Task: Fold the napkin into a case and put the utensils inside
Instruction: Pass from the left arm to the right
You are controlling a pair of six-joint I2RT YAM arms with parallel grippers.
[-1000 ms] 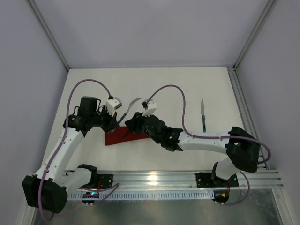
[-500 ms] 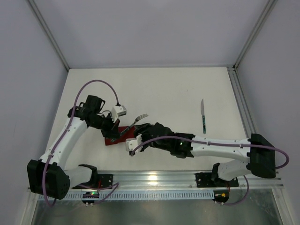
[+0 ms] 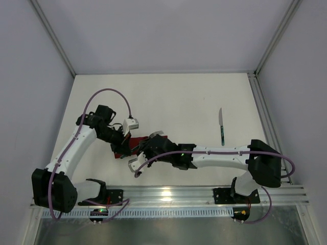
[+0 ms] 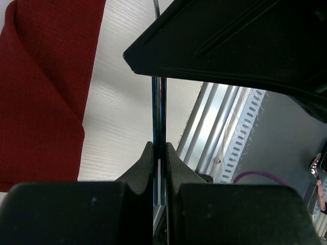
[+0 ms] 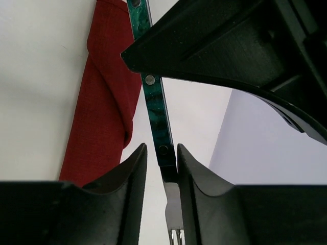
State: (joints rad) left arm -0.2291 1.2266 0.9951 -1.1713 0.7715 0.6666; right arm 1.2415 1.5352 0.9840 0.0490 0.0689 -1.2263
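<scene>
Since a second before, the fork (image 3: 156, 134) had come down over the folded red napkin (image 3: 134, 143), and the right pincer (image 5: 161, 153) had swung in low beside the left pincer (image 4: 159, 149). The left pinched the fork's handle. The right straddled it, grip unclear. One napkin and one knife (image 3: 222, 125) lying well apart on the worktop (image 3: 194, 97).

White table (image 3: 194, 97) inside pale lavender walls (image 3: 168, 30) (aluminium rail (image 3: 204, 194) in front).
</scene>
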